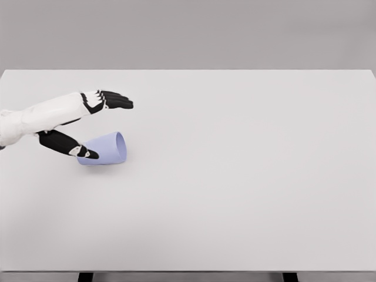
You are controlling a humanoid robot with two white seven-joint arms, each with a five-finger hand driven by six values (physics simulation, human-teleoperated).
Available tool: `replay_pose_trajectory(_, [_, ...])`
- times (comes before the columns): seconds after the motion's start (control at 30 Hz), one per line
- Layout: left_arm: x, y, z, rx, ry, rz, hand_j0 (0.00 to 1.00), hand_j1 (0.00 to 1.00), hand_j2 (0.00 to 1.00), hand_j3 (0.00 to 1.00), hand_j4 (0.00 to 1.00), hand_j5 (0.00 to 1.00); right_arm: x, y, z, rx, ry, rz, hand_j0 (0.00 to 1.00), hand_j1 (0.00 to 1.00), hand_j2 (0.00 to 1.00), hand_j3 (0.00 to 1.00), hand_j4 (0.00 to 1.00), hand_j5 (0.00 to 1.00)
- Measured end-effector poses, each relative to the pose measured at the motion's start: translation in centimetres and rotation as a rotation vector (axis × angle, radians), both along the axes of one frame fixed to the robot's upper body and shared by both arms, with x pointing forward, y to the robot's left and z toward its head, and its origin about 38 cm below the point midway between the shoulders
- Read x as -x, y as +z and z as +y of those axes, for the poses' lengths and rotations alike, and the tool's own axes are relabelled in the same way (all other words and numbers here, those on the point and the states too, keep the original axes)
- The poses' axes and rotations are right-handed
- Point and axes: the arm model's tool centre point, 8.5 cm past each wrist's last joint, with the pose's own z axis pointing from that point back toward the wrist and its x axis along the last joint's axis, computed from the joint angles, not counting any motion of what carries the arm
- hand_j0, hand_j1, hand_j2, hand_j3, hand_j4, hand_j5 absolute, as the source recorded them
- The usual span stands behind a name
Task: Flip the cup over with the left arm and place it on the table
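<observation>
Nearest the camera, the bare front part of the wide, flat white table point(223, 223) is seen, with nothing lying on it there. Further in, on the left part of the surface, the small pale lilac-blue tapered cup point(106, 149) is found lying on its side, its long axis running roughly left to right across the picture and its wider open rim turned to the right. The thumb of the white-and-black five-fingered left hand point(88, 126) is laid low along the near left flank of the cup, at its narrower base end, and appears to touch it (contact cannot be confirmed from this single view). Beyond the cup, the four fingers point(117, 100) are held stretched out and released, pointing right, clearly apart from the cup wall on its far side; nothing is yet grasped. The cup is thus bracketed between thumb and fingers, slightly right of the palm. The coming move is judged to depend on the fingers being closed across the cup's short axis, so that it can be rolled upright. The right arm is not shown, so only the left is within reach
</observation>
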Motion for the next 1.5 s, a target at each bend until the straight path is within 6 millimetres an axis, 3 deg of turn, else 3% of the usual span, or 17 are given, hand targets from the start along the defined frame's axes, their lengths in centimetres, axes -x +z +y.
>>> replay_pose_trajectory(0.13, [0.4, -1.1, -0.1, 0.017, -0.004, 0.047, 1.0, 1.0, 1.0, 1.0, 1.0, 1.0, 0.0, 0.0, 0.0, -0.001, -0.001, -0.001, 1.0, 1.0, 1.0, 1.0, 1.0, 1.0])
replay_pose_trajectory(0.27, [1.5, -3.6, 0.0, 0.081, 0.014, 0.164, 1.0, 1.0, 1.0, 1.0, 1.0, 1.0, 0.0, 0.0, 0.0, -0.001, 0.0, -0.001, 1.0, 1.0, 1.0, 1.0, 1.0, 1.0])
replay_pose_trajectory(0.4, [0.2, -1.9, 0.6, 0.319, 0.147, 0.134, 1.0, 1.0, 1.0, 1.0, 1.0, 1.0, 0.0, 0.0, 0.0, -0.001, 0.001, -0.001, 1.0, 1.0, 1.0, 1.0, 1.0, 1.0])
replay_pose_trajectory(0.47, [-0.2, -3.1, 1.1, 0.355, 0.259, 0.165, 1.0, 1.0, 1.0, 1.0, 1.0, 1.0, 0.0, 0.0, 0.0, -0.001, 0.001, -0.001, 1.0, 1.0, 1.0, 1.0, 1.0, 1.0])
replay_pose_trajectory(0.73, [0.0, -7.0, 0.2, 0.086, 0.271, 0.312, 1.0, 1.0, 1.0, 1.0, 1.0, 1.0, 0.0, 0.0, 0.0, -0.001, 0.001, -0.001, 1.0, 1.0, 1.0, 1.0, 1.0, 1.0])
replay_pose_trajectory(1.13, [-1.0, -7.8, -0.1, 0.021, 0.356, 0.354, 1.0, 1.0, 1.0, 1.0, 1.0, 1.0, 0.0, 0.0, 0.0, -0.001, 0.001, -0.001, 1.0, 1.0, 1.0, 1.0, 1.0, 1.0])
replay_pose_trajectory(1.3, [-1.8, -8.6, 0.6, 0.0, 0.488, 0.378, 1.0, 1.0, 1.0, 1.0, 1.0, 1.0, 0.0, 0.0, 0.0, -0.001, 0.001, -0.001, 1.0, 1.0, 1.0, 1.0, 1.0, 1.0])
replay_pose_trajectory(1.5, [-1.5, -10.2, 0.2, -0.013, 0.524, 0.408, 1.0, 1.0, 1.0, 1.0, 1.0, 1.0, 0.0, 0.0, 0.0, -0.001, 0.001, -0.001, 1.0, 1.0, 1.0, 1.0, 1.0, 1.0])
